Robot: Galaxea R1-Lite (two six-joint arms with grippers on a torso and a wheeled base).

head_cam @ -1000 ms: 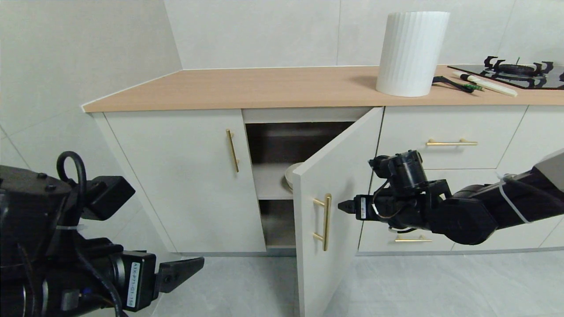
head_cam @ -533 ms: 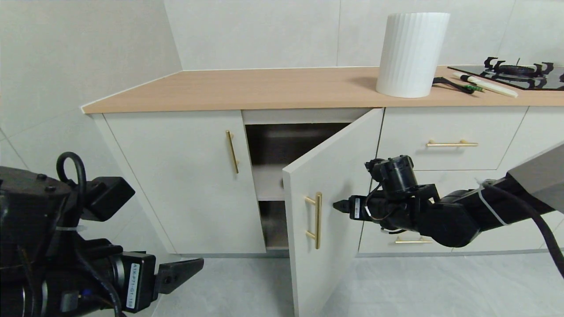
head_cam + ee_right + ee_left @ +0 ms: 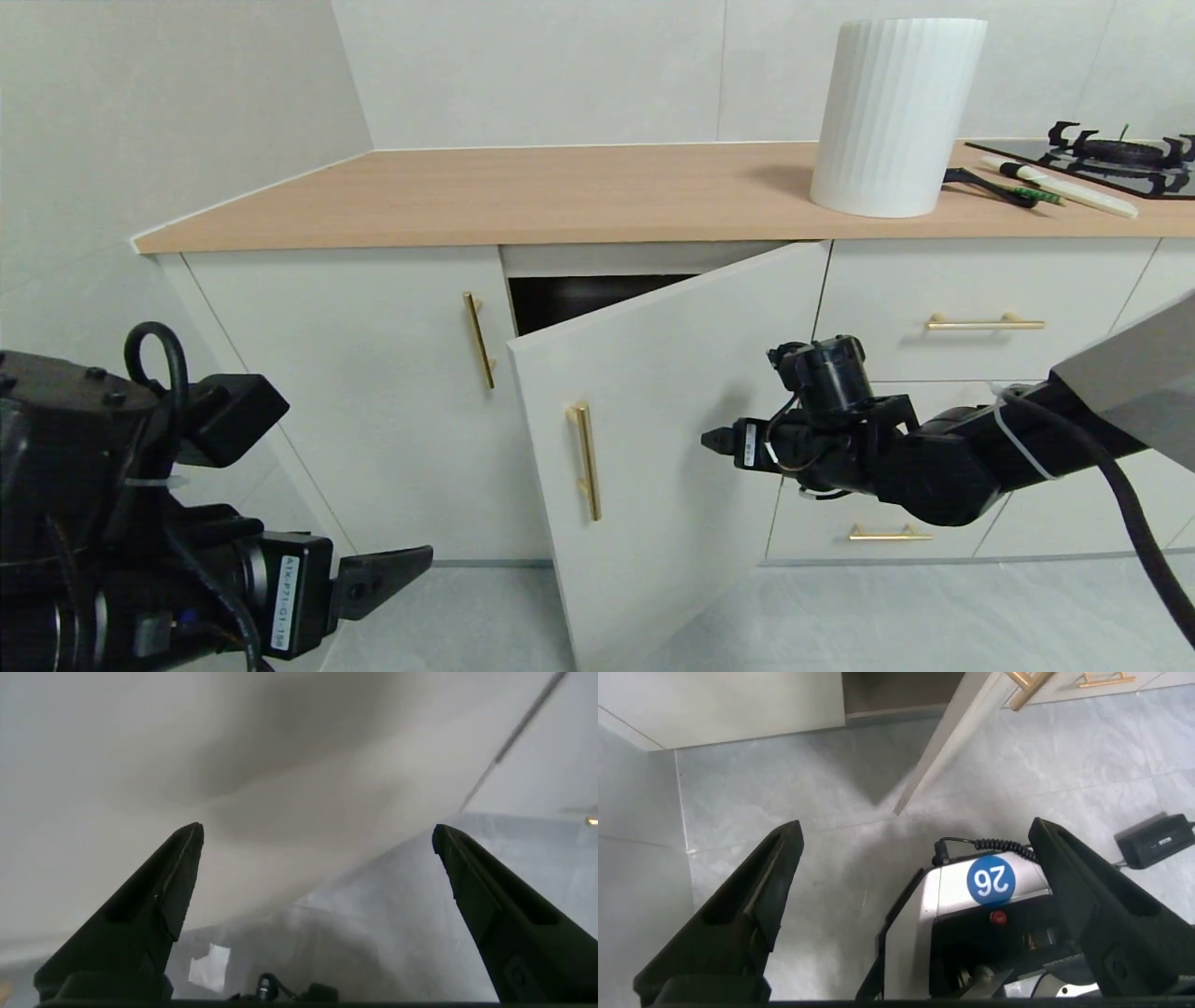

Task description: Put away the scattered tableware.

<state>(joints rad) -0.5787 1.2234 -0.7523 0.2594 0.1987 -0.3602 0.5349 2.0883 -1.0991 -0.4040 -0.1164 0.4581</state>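
The white cabinet door (image 3: 653, 392) with a gold handle (image 3: 583, 462) stands partly ajar, leaving a dark wedge of the cabinet interior (image 3: 579, 297) above its top edge. My right gripper (image 3: 714, 439) is at the door's outer face, to the right of the handle. In the right wrist view its fingers (image 3: 159, 896) are spread wide, open and empty, with the door face (image 3: 280, 765) right in front. My left gripper (image 3: 401, 569) hangs low at the left above the floor, open and empty, its fingers (image 3: 747, 905) spread over the grey tiles.
On the wooden counter (image 3: 523, 191) stand a tall white ribbed cylinder (image 3: 896, 117) and, past it, some utensils (image 3: 1036, 187) and a gas hob (image 3: 1120, 154). The left cabinet door (image 3: 373, 392) is closed. Drawers with gold handles (image 3: 985, 323) are to the right.
The cabinet door has swung leftward toward shut, with my right gripper following against its face. The plate on the shelf is now hidden behind the door. The head view shifted slightly.
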